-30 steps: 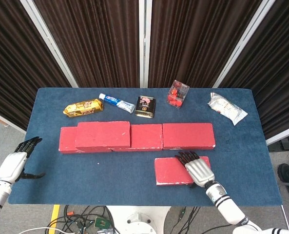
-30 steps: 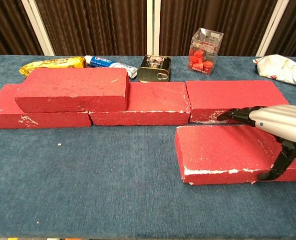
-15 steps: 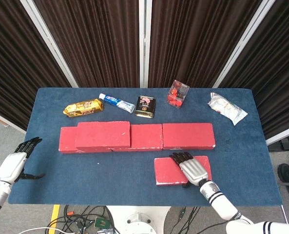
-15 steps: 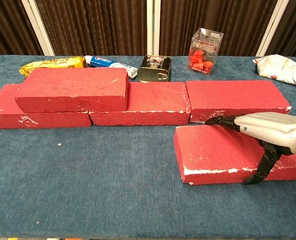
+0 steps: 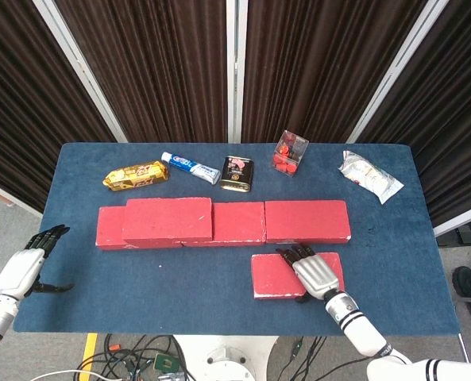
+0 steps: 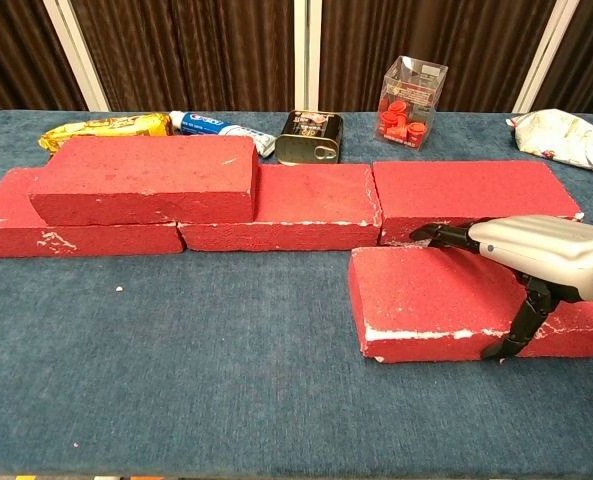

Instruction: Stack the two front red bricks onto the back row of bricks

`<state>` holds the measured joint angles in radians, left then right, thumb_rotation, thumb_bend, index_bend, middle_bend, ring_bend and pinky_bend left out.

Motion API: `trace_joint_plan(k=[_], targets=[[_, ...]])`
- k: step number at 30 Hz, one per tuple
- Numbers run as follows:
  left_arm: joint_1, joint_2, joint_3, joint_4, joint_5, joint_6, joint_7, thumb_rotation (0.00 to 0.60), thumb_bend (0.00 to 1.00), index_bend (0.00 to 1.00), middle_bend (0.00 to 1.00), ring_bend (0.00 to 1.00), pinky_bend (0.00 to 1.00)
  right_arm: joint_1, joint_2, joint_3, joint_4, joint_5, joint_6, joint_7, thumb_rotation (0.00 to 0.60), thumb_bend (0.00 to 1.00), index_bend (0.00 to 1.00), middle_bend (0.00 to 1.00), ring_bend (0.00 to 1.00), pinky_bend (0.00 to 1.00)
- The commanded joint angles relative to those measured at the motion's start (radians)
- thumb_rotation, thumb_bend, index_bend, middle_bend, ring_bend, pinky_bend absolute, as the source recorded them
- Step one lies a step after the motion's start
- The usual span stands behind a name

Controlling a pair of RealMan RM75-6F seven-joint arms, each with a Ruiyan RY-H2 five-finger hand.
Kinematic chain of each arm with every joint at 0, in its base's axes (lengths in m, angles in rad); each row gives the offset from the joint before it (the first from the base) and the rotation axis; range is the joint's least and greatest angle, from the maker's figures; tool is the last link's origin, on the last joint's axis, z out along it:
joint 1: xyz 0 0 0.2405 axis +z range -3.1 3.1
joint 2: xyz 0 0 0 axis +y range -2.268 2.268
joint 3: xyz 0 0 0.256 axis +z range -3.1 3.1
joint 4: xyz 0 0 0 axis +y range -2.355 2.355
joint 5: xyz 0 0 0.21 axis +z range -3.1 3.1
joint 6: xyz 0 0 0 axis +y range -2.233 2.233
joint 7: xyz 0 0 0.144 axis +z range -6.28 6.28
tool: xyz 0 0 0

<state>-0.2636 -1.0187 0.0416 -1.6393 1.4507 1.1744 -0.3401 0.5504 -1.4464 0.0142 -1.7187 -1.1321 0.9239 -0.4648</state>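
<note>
Right hand (image 6: pixel 536 258) clamped across front red brick (image 6: pixel 431 302), five o'clock on blue table (image 5: pixel 179 270); left hand (image 5: pixel 25 268) spread, empty, eight o'clock.

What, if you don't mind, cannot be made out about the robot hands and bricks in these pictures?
- Left robot hand: outside the chest view entirely.
- Front brick: part of its top is covered by the right robot hand in both views.
- Leftmost back-row brick: mostly hidden under the stacked brick.
- Toothpaste tube lettering: too small.

A row of bricks (image 5: pixel 235 223) runs across the table (image 5: pixel 179 286) – one brick (image 5: pixel 167 219) stacked on its left end, another brick (image 5: pixel 275 276) lying in front, right, under the right hand (image 5: pixel 316 273).
</note>
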Motion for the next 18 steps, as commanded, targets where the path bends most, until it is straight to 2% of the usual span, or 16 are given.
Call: trace_joint_plan(k=[1, 10, 14, 18], targets=[[0.001, -0.001, 0.000, 0.001, 0.000, -0.003, -0.001, 0.600, 0.01, 0.00, 0.00, 0.00, 0.00, -0.001, -0.001, -0.001, 0.001, -0.007, 0.008, 0.007, 0.600, 0.06, 0.00, 0.24, 0.13, 0.00], [0.013, 0.009, 0.001, -0.011, 0.012, 0.012, -0.006, 0.600, 0.01, 0.00, 0.00, 0.00, 0.00, -0.020, 0.068, 0.016, -0.073, -0.106, 0.085, 0.084, 0.600, 0.07, 0.00, 0.26, 0.15, 0.00], [0.027, 0.011, -0.004, -0.015, 0.026, 0.046, -0.014, 0.600, 0.01, 0.00, 0.00, 0.00, 0.00, 0.009, 0.125, 0.075, -0.110, -0.120, 0.091, 0.105, 0.600, 0.07, 0.00, 0.26, 0.15, 0.00], [0.038, 0.018, -0.004, -0.025, 0.045, 0.074, -0.021, 0.600, 0.00, 0.00, 0.00, 0.00, 0.00, 0.077, 0.149, 0.149, -0.092, -0.075, 0.045, 0.082, 0.600, 0.07, 0.00, 0.25, 0.16, 0.00]])
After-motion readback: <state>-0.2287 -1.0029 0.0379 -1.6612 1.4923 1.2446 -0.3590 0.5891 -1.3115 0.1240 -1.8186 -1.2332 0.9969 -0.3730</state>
